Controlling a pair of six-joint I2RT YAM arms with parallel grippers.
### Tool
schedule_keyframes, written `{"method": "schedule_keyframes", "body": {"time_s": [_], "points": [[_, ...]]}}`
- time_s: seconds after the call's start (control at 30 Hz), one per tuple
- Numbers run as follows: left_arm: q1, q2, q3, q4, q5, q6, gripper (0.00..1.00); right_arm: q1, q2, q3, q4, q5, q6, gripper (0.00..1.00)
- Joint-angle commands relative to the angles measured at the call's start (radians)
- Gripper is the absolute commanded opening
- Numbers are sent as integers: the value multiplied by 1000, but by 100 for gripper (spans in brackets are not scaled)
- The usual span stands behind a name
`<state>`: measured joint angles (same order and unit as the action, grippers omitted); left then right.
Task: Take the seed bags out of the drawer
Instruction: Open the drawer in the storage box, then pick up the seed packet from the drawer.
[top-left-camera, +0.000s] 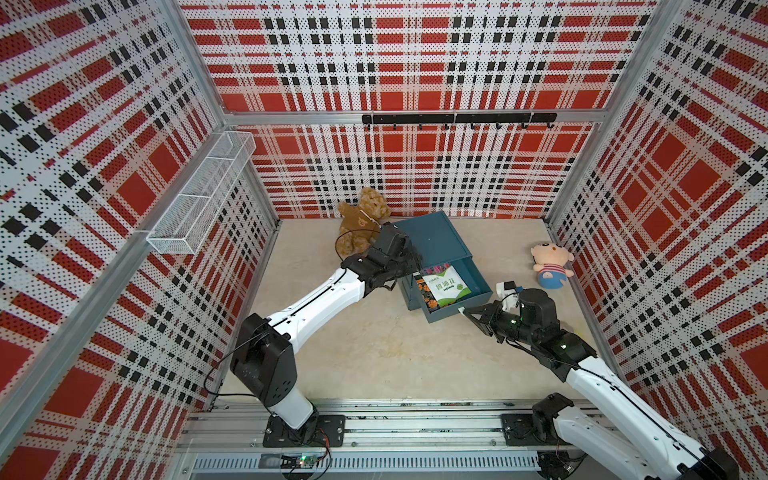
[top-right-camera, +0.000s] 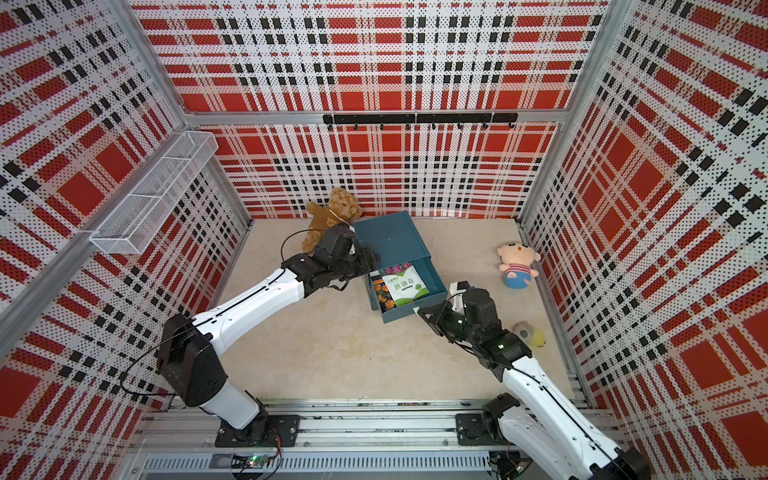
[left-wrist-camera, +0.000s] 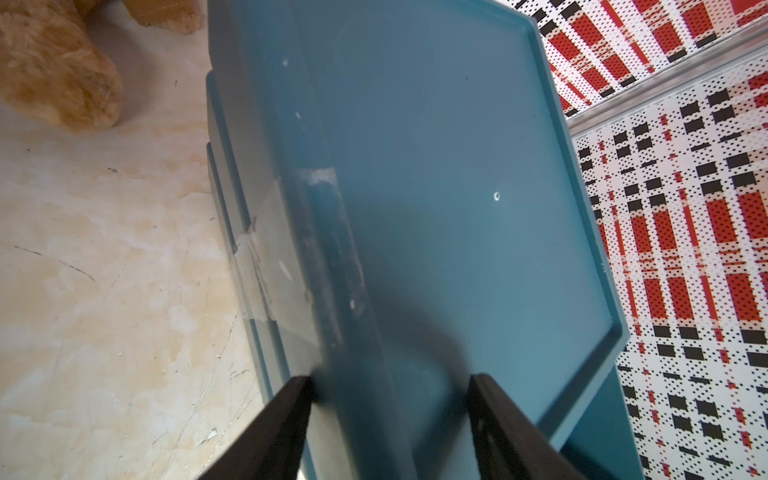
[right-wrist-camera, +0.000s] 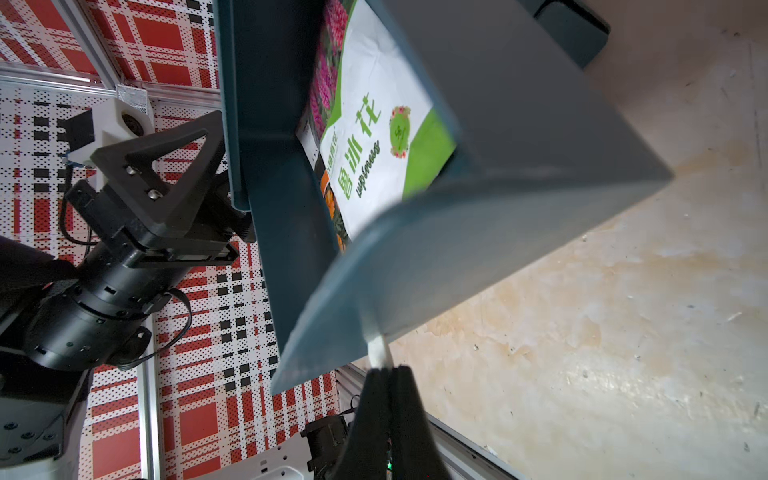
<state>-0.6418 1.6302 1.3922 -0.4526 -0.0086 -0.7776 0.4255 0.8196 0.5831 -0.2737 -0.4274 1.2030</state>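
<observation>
Cabinet (top-left-camera: 432, 237) is being braced by left jaws clamping its top edge, its drawer (top-left-camera: 446, 313) is standing part-open with seed bags (top-left-camera: 445, 286) lying inside, and right jaws, pinching the white tab (right-wrist-camera: 378, 348), should be pulling straight.

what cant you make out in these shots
- Seed bag count: in both top views the white-green bag covers the ones beneath, and the cabinet roofs the drawer's back.
- Yellowish thing beside the right arm: blurred, unidentifiable.
- Left jaws: hidden under the wrist in both top views.
</observation>
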Motion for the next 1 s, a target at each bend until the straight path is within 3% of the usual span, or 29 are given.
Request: {"method": "schedule_keyframes", "body": {"time_s": [0.0,0.17,0.33,0.47,0.57,0.7,0.97], "points": [[-26,56,-18,-69,28,9,64,-5,-11,-14,-29,-15,-18,5],[-27,64,-15,-69,28,6,64,-8,-20,18,-82,11,-51,43],[-30,80,0,-68,30,8,64,-11,-42,84,-245,49,-127,68],[-32,87,10,-68,31,9,64,-11,-82,149,-431,111,-217,73],[-32,92,11,-66,30,11,64,-11,-111,205,-516,159,-257,83],[-32,89,8,-67,30,12,64,-11,-100,351,-682,275,-409,78],[-32,83,7,-65,28,18,66,-6,241,781,-773,335,-641,80]]}}
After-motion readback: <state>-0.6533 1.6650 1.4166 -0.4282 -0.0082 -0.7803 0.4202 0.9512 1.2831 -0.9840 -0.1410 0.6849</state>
